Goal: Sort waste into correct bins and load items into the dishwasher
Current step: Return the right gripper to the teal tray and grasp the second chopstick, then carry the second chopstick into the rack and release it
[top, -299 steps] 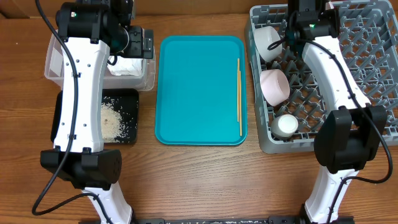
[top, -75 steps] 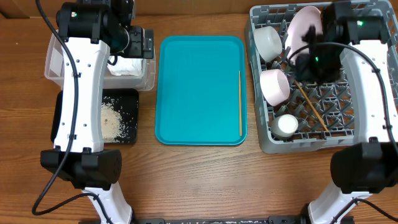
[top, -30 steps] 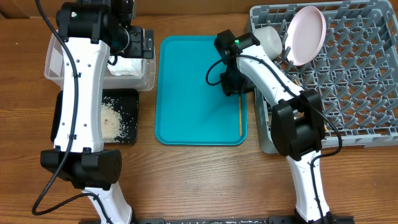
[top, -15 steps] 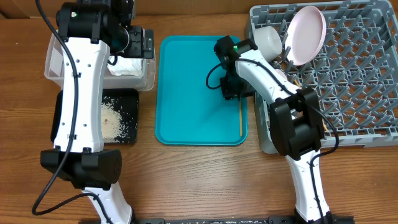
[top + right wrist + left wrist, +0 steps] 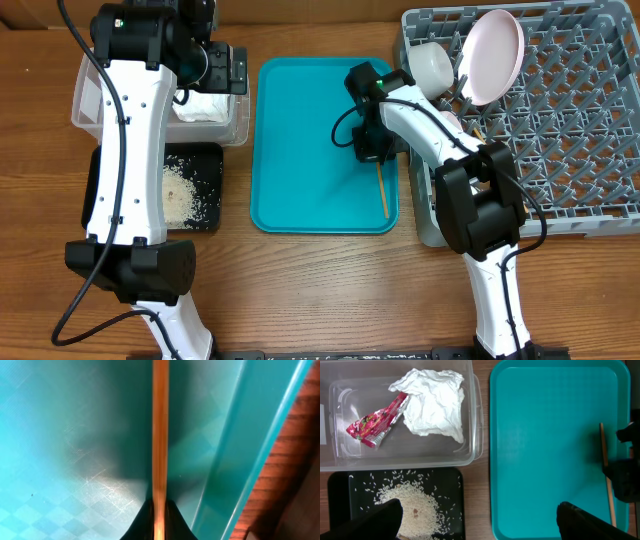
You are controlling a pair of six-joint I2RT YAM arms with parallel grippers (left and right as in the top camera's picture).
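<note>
Chopstick [image 5: 160, 435] clamped in your right pincer [image 5: 160, 519] at the teal tray [image 5: 300, 150]'s right edge; your left pincer [image 5: 480, 521] stands wide open, empty.

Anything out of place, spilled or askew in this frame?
Nothing spilled or damaged. The chopstick on the teal tray lies slightly slanted, its middle pinched in the shut right gripper; the rice sits inside the black tray.

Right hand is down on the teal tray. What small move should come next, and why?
Probably a short straight lift. The right hand is shut on the chopstick, which lies on the teal tray beside its right rim, so raising it first should clear that rim before heading to the dish rack.
</note>
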